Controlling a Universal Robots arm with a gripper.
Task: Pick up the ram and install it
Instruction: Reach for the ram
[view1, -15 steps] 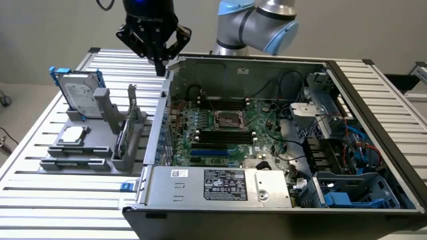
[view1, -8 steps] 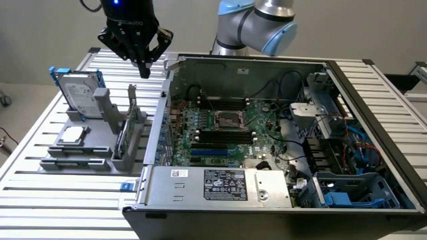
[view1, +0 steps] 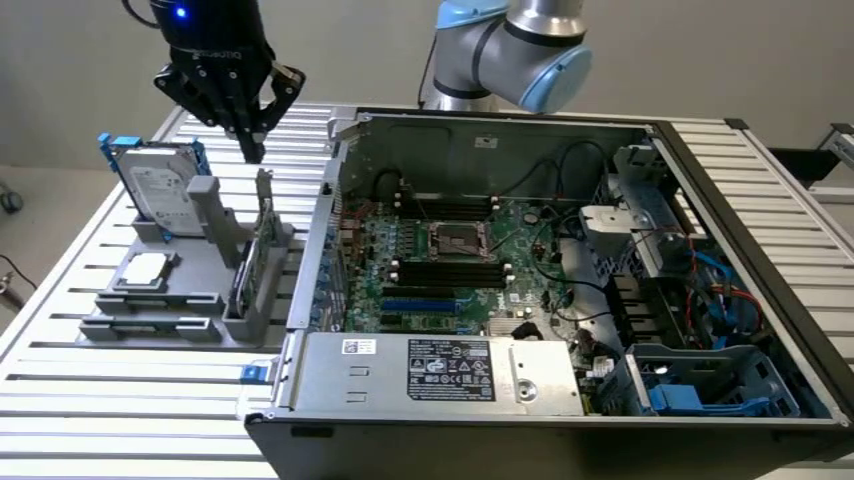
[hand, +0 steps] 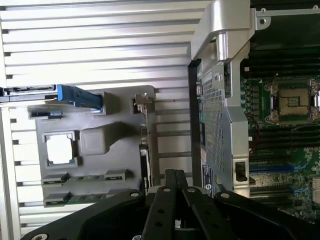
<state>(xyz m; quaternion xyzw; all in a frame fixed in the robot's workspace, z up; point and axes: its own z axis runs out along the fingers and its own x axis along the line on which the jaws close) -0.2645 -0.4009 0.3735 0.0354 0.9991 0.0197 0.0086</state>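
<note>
The ram is a thin dark board standing on edge in the grey holder on the exterior view's left, beside the open computer case. In the wrist view the ram shows as a narrow dark-green strip along the edge of the holder. My black gripper hangs above the holder's far end, clear of the ram, fingers pressed together and pointing down. Nothing is between them. The wrist view has the shut fingertips well to the right of the ram. Black memory slots lie on the motherboard.
A silver hard drive with blue rails stands upright in the holder's back, and a square processor chip lies flat in it. The case wall rises right beside the holder. A power supply fills the case's near end.
</note>
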